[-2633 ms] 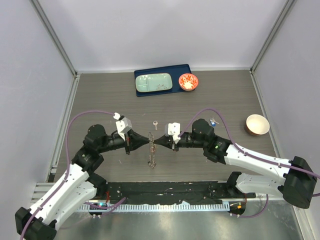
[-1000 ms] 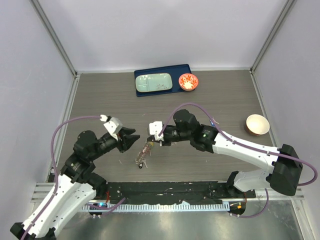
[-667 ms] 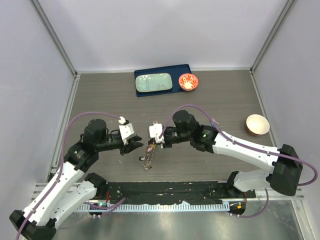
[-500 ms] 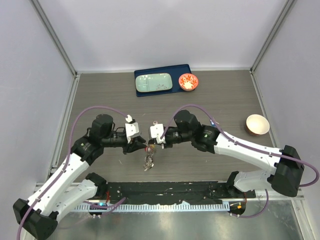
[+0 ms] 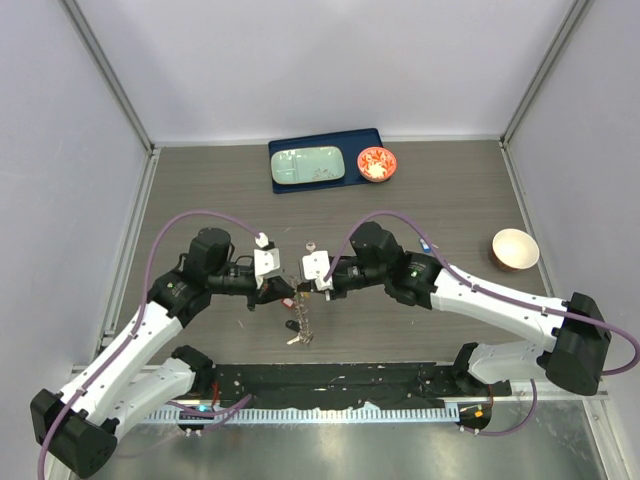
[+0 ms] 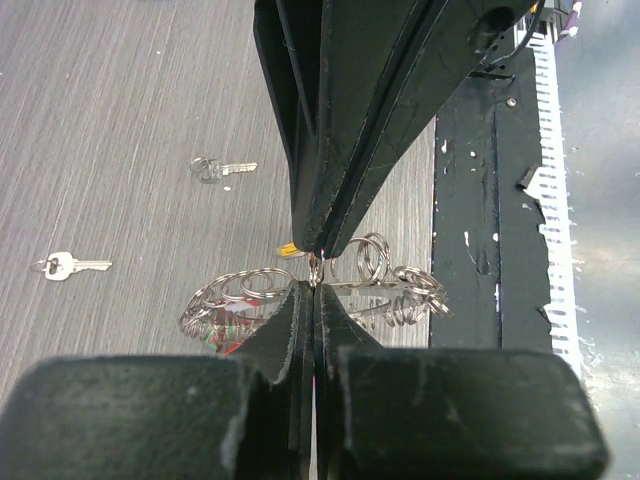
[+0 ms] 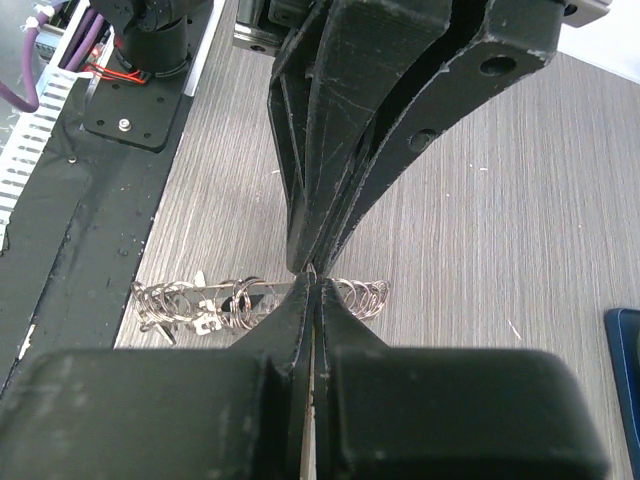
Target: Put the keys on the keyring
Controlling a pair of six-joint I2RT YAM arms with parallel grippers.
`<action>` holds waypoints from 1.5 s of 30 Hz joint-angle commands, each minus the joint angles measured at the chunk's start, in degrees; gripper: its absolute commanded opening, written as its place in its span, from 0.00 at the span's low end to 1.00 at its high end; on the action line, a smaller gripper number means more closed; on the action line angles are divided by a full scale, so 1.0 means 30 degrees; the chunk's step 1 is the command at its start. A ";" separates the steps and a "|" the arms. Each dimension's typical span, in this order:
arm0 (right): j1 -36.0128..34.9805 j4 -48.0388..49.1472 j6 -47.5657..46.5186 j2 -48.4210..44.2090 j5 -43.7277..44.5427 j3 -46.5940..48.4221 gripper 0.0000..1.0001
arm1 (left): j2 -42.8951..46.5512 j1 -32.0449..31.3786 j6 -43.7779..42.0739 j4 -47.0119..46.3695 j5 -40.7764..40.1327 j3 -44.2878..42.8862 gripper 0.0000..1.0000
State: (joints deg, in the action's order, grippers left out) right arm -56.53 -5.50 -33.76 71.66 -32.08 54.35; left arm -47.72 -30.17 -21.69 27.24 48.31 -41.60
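Note:
The keyring (image 5: pixel 299 325), a thin metal ring fringed with many small rings and keys, hangs between my two grippers near the table's middle front. My left gripper (image 5: pixel 287 294) and right gripper (image 5: pixel 303 288) meet tip to tip, both shut on its top edge. In the left wrist view my left gripper (image 6: pixel 313 287) pinches the keyring (image 6: pixel 235 300) beside the right fingers (image 6: pixel 330 180); a yellow bit (image 6: pixel 285 250) shows there. In the right wrist view my right gripper (image 7: pixel 316 280) holds the keyring (image 7: pixel 200 300). A loose silver key (image 5: pixel 311 246) lies behind them.
Two loose keys lie on the table in the left wrist view, one (image 6: pixel 65 264) near and one (image 6: pixel 222 166) farther. A blue tray (image 5: pixel 355 140) with a pale green plate (image 5: pixel 308 166) and a red bowl (image 5: pixel 377 163) stands at the back. A beige bowl (image 5: pixel 514 248) sits right.
My left gripper let go of the keyring, swung away left, then came back and shut on it beside the right gripper. The right gripper kept hold, shifting slightly left.

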 commanded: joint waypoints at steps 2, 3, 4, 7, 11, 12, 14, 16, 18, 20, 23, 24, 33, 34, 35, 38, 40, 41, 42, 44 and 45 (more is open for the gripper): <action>-0.0052 0.1715 -0.0027 -0.0829 -0.0061 0.0195 0.01 | 0.0263 0.0068 0.0111 -0.0470 0.1064 0.0186 0.00; -0.0052 0.1715 0.0002 -0.0887 0.0114 0.0166 0.01 | 0.0351 0.0068 0.0141 -0.0439 0.1005 0.0187 0.00; -0.0052 0.1715 -0.0026 -0.1004 0.0232 0.0136 0.01 | 0.0410 0.0068 0.0257 -0.0410 0.0888 0.0245 0.00; -0.0023 0.1657 0.0177 -0.1471 0.0757 -0.0185 0.01 | 0.1082 0.0068 0.1105 -0.0906 -0.0048 0.0566 0.00; -0.0052 0.1627 0.0645 -0.2087 0.1316 -0.1061 0.01 | 0.2253 0.0388 0.3329 -0.3184 -0.1395 0.1327 0.00; -0.0052 0.1627 0.0763 -0.2234 0.1404 -0.1210 0.01 | 0.2633 0.0419 0.4234 -0.3628 -0.1659 0.1619 0.00; -0.0023 0.1627 0.0969 -0.2469 0.1550 -0.1677 0.01 | 0.2987 0.0536 0.5176 -0.4709 -0.2391 0.1943 0.00; -0.0052 0.1715 0.1291 -0.2499 0.1609 -0.1943 0.01 | 0.3456 0.0566 0.6664 -0.5387 -0.2832 0.2382 0.00; -0.0052 0.1744 0.1612 -0.2441 0.1581 -0.2294 0.01 | 0.3894 0.0595 0.7984 -0.6733 -0.3242 0.2792 0.00; -0.0052 0.2533 0.1818 -0.2353 0.1435 -0.2645 0.01 | 0.4597 0.0595 0.9628 -0.8222 -0.3710 0.3582 0.00; -0.0052 0.3354 0.2228 -0.1973 0.1083 -0.2851 0.01 | 0.5593 0.0595 1.1446 -1.0067 -0.4529 0.4637 0.00; -0.0052 0.3849 0.2287 -0.1682 0.0937 -0.2881 0.01 | 0.5886 0.0595 1.1740 -1.0426 -0.4765 0.4872 0.00; -0.0198 0.6548 0.3137 -0.0099 0.0321 -0.2999 0.01 | 0.8202 0.0595 1.4493 -1.3181 -0.7780 0.6718 0.00; -0.0257 0.6636 0.3195 -0.0010 0.0176 -0.2941 0.01 | 0.8377 0.0595 1.4729 -1.3357 -0.7988 0.6865 0.00; -0.0286 0.6753 0.3312 0.0223 0.0145 -0.2940 0.01 | 0.8495 0.0595 1.4876 -1.3765 -0.8193 0.7040 0.00; -0.0403 0.7163 0.3372 0.0401 0.0319 -0.2911 0.01 | 0.8906 0.0595 1.5463 -1.4207 -0.8517 0.7539 0.00; -0.0404 0.7252 0.3255 0.0372 0.0670 -0.2882 0.01 | 0.9198 0.0595 1.5581 -1.4034 -0.8663 0.7715 0.00; -0.0404 0.7281 0.3168 0.0343 0.0962 -0.2852 0.01 | 0.9286 0.0595 1.5581 -1.3685 -0.8722 0.7687 0.00; -0.0375 0.7282 0.2964 0.0314 0.1110 -0.2823 0.01 | 0.9519 0.0595 1.5552 -1.3391 -0.8780 0.7600 0.00; -0.0404 0.6991 0.2699 0.0342 0.1228 -0.2473 0.01 | 0.9726 0.0595 1.5318 -1.2308 -0.8955 0.7395 0.00; -0.0404 0.6786 0.2350 0.0488 0.1258 -0.2297 0.01 | 0.9843 0.0595 1.5201 -1.1927 -0.9043 0.7278 0.01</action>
State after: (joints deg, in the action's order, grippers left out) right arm -57.06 15.14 -25.30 72.79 -28.21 45.93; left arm -20.21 -29.06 23.79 -5.52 25.08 -17.54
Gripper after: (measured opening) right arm 0.030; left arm 0.010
